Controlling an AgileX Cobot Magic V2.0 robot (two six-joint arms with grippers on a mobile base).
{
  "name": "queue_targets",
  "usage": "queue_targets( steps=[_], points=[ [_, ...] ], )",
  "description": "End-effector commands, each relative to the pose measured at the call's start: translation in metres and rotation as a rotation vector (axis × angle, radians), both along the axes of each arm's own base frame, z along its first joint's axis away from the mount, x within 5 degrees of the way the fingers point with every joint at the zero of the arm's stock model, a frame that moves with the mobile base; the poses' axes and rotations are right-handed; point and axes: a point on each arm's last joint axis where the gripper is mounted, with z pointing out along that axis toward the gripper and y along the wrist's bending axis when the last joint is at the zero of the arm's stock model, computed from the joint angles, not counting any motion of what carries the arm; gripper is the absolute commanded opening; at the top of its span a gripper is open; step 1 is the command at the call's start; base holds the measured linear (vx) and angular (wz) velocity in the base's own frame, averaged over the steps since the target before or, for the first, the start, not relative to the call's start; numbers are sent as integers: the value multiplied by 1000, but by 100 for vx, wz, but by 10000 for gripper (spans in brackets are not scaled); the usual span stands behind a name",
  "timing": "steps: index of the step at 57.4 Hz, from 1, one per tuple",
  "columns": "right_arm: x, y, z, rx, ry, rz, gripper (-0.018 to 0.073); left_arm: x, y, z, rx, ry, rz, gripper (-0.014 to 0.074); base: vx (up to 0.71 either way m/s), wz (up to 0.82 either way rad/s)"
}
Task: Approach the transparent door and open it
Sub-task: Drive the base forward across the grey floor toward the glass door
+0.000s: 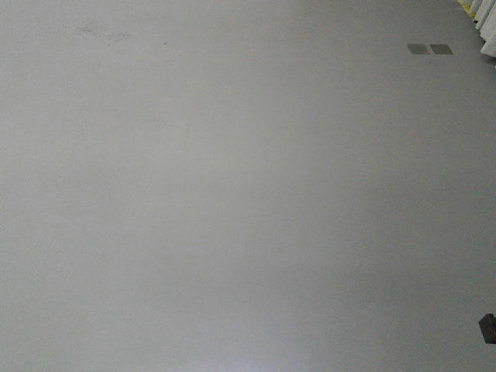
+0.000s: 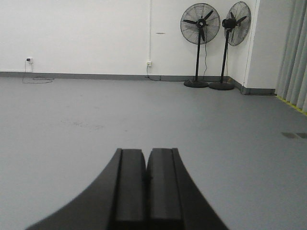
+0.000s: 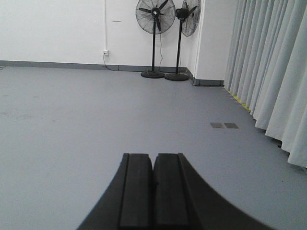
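Observation:
The transparent door is out of view in every frame. My left gripper [image 2: 146, 152] sits low in the left wrist view, its two black pads pressed together with nothing between them, pointing across bare grey floor. My right gripper [image 3: 153, 156] looks the same in the right wrist view, shut and empty. Neither gripper shows in the front view, which holds mostly grey floor [image 1: 232, 194].
Two black pedestal fans [image 2: 200, 24] [image 3: 155, 14] stand by the far white wall [image 2: 76, 33]. Pale grey curtains [image 3: 268, 67] hang along the right side. Two dark floor plates [image 3: 224, 125] [image 1: 430, 49] lie in the floor near the curtains.

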Motion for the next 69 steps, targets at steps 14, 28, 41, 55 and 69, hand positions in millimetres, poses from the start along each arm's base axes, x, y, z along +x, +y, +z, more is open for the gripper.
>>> queue_targets(
  steps=[14,28,41,55,69],
  points=[
    [0,0,3,-13,-78,-4,-5,0,0,-3,-11,-59,-5,-6,0,0],
    [0,0,3,-13,-78,-4,-5,0,0,-3,-11,-59,-5,-6,1,2],
    [0,0,3,-13,-78,-4,-5,0,0,-3,-11,-58,-5,-6,7,0],
    [0,0,3,-13,-78,-4,-5,0,0,-3,-11,-58,-5,-6,17,3],
    [0,0,3,-13,-78,-4,-5,0,0,-3,-11,-58,-5,-6,27,6]
  ],
)
